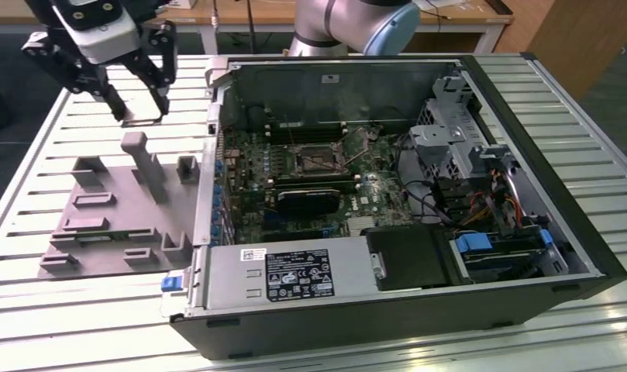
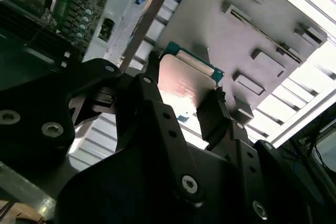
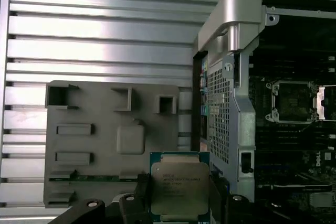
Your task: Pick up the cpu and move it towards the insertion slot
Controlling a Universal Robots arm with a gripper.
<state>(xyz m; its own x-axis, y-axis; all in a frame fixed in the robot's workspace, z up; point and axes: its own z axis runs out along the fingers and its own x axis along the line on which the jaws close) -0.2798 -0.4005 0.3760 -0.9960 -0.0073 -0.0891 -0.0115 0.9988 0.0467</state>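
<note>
The black fingers of the gripper pinched the cpu by two opposite edges, holding it in the air above the grey fixture plate on the slatted counter. The first wrist view showed the insertion slot well apart, inside the open computer case. The exterior view showed the gripper raised beyond the case's wall.

Slatted metal table carries a grey fixture plate; beside it, not touching, sits an open computer case.
</note>
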